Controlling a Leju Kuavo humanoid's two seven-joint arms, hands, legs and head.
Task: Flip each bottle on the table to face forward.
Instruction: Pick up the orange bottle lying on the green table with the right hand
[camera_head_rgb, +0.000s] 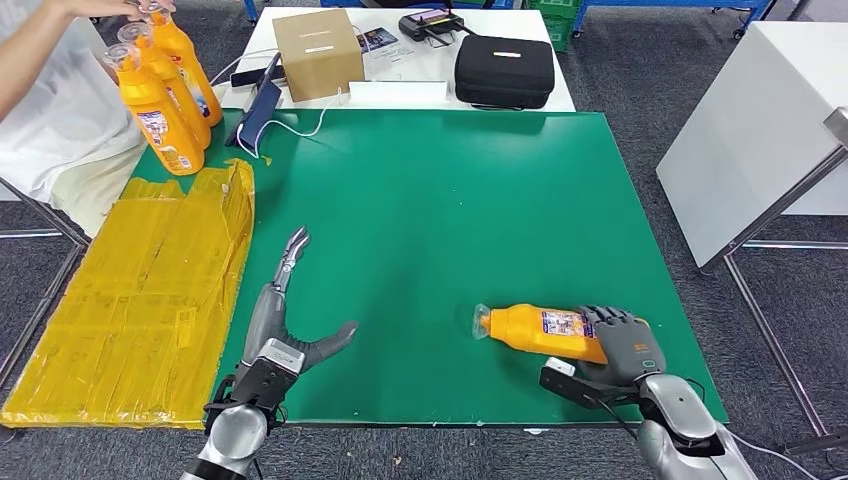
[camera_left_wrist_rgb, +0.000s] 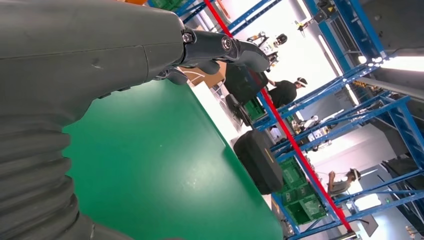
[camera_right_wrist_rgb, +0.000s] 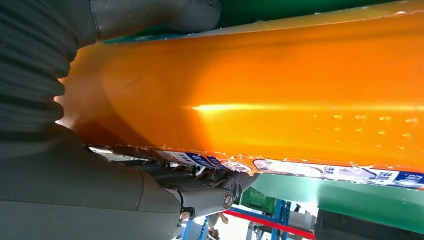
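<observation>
Left robot hand (camera_left_wrist_rgb: 220, 50) empty, fingers apart, over green table (camera_left_wrist_rgb: 165, 165) — black case (camera_left_wrist_rgb: 260, 160) beyond.

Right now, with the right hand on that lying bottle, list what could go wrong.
1. The right hand grips the orange bottle at its base end, so the far cap end may sag or swing while turning.
2. The bottle lies near the green table's front edge; a slip could send it off.
</observation>
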